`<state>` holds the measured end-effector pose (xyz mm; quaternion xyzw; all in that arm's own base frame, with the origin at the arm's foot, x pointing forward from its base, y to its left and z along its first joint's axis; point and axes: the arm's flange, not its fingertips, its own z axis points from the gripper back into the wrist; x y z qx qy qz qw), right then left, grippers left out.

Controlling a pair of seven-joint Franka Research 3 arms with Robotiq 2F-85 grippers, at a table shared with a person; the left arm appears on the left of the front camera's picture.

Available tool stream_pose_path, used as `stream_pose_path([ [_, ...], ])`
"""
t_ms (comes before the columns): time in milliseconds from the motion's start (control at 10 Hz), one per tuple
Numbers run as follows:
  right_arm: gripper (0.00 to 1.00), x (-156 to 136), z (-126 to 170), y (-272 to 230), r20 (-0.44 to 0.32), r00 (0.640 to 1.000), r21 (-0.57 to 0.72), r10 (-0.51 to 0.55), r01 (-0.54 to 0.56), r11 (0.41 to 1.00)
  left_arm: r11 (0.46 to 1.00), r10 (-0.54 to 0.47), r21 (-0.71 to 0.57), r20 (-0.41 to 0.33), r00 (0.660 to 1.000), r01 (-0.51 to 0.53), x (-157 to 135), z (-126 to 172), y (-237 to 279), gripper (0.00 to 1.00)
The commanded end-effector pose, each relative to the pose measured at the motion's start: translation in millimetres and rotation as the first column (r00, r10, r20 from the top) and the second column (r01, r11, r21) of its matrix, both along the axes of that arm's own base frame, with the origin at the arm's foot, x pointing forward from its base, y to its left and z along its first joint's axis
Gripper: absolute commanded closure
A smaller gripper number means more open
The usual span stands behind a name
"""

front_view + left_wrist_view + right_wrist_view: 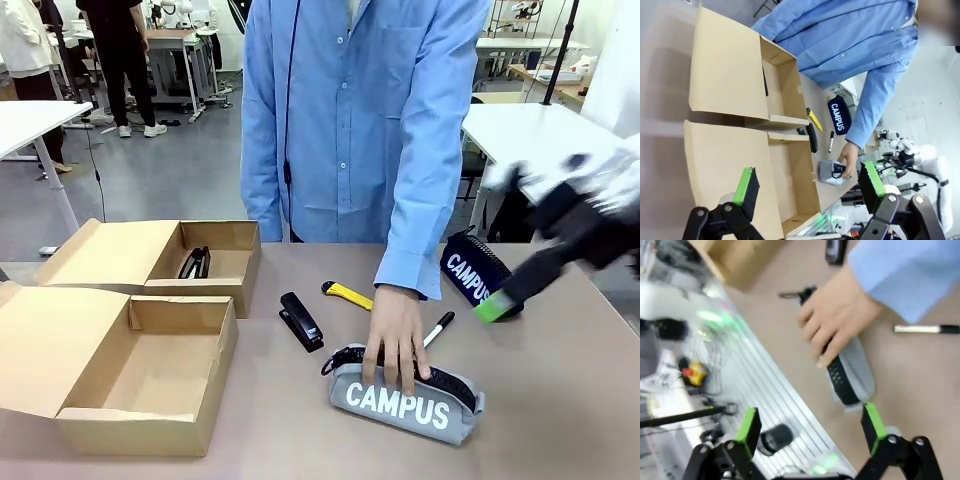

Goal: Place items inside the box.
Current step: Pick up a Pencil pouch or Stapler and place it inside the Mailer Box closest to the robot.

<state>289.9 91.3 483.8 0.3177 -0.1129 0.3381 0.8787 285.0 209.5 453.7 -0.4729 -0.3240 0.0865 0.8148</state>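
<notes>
Across the brown bench (560, 400), the grey "CAMPUS" pouch (852, 372) lay just beyond the right fingers (872, 425), which stood wide apart and empty. A person's hand (837, 322) pressed on its zip. Farther past the fingers lay the marker pen (925, 329). The navy pouch (470, 272) sat well away from their blurred tips. A yellow utility knife (347, 293) and black stapler (300, 320) lay beyond the hand. The left fingers (746, 186), also spread, hung above two open cardboard boxes (150, 375), the far one holding a second stapler (195, 263).
</notes>
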Motion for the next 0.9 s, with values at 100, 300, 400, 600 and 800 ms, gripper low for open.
stream_pose_path([
  [100,0.00,-103.1,-84.4,-178.0,-0.343,0.918,0.704,-0.199,0.391,0.593,1.000,-0.003,-0.008,0.033,0.999,0.003,0.5,-1.3,-1.3,0.00],
  [300,0.00,-142.8,-136.6,-241.5,-0.508,0.836,0.811,-0.205,0.545,0.214,1.000,-0.003,-0.008,0.033,0.999,0.003,0.5,-1.3,-1.3,0.00],
  [400,0.00,-157.6,-162.2,-259.5,-0.551,0.804,0.802,-0.222,0.584,0.126,1.000,-0.003,-0.008,0.033,0.999,0.003,0.5,-1.3,-1.3,0.00],
  [600,0.00,-169.0,-188.5,-267.0,-0.618,0.743,0.757,-0.256,0.650,0.060,1.000,-0.003,-0.008,0.033,0.999,0.003,0.5,-1.3,-1.3,0.00],
  [800,0.00,-160.5,-134.2,-292.9,-0.458,0.863,0.677,-0.214,0.494,0.545,1.000,-0.003,-0.008,0.033,0.999,0.003,0.5,-1.3,-1.3,0.00],
])
